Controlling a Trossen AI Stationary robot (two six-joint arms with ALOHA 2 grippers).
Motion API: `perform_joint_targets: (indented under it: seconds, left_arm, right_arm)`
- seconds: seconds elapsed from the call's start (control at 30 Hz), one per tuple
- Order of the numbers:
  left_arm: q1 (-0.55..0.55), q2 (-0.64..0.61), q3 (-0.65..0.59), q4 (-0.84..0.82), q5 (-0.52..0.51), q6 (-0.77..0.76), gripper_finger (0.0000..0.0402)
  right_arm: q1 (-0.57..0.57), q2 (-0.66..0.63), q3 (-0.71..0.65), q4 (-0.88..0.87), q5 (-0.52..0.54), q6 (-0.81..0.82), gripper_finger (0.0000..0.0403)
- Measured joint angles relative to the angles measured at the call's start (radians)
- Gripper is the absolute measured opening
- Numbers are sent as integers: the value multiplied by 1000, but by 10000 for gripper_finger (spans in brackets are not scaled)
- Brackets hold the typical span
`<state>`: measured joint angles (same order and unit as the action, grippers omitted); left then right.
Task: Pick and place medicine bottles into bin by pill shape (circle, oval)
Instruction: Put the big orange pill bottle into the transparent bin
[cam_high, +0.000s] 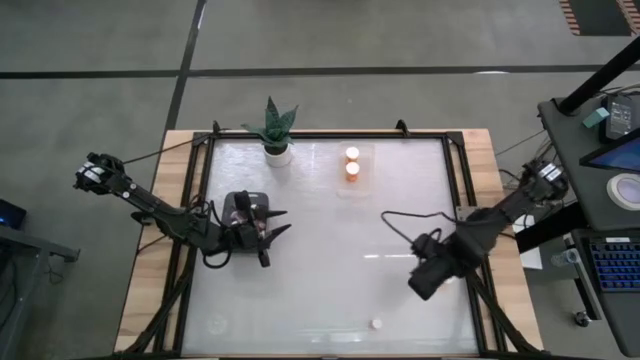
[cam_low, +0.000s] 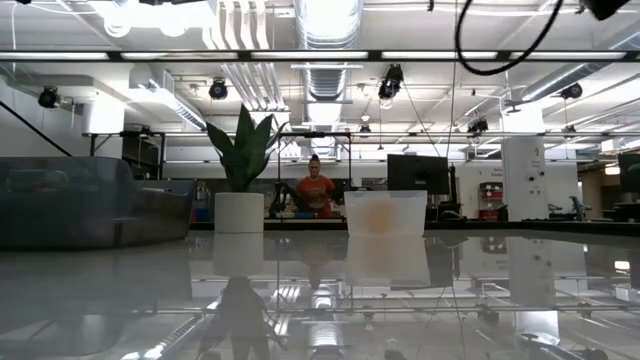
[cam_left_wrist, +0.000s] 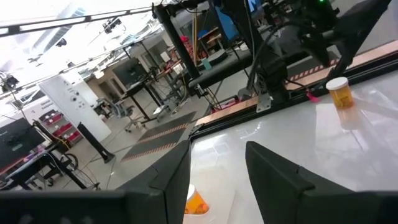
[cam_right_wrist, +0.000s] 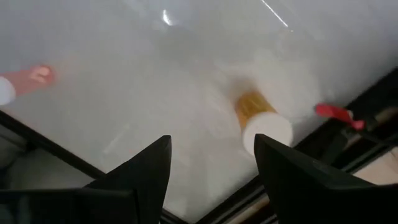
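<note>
Orange bottles (cam_high: 352, 162) in clear tray (cam_high: 340, 188) (both grippers elsewhere)

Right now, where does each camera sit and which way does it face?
High: overhead, straight down on the table; both arms show.
Low: table height, level toward the plant pot and room; only a cable shows.
Left wrist: past the left gripper across the table.
Right wrist: past the right gripper down at an orange bottle.
Shared: high and low both show the plant pot and clear tray.

Ducted ceiling (cam_low: 330, 40), monitors (cam_low: 417, 173) (a workshop).
</note>
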<state>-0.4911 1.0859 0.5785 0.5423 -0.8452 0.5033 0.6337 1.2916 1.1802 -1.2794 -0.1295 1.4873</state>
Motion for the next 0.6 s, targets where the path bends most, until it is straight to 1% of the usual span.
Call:
perform_joint_targets:
  seconds: [0.17,0.27,0.47,0.6]
  left_arm:
    - [0,0,0,0,0,-1,139]
    - [0,0,0,0,0,-1,139]
    - [0,0,0,2,0,-3,139]
    - [0,0,0,15,0,-3,139]
  right_arm:
    - [88,-111,-93,0,68,154,225]
    - [136,-163,-146,0,100,204,229]
    - [227,-211,-229,7,130,314,231]
    - [283,-230,-258,15,131,437,232]
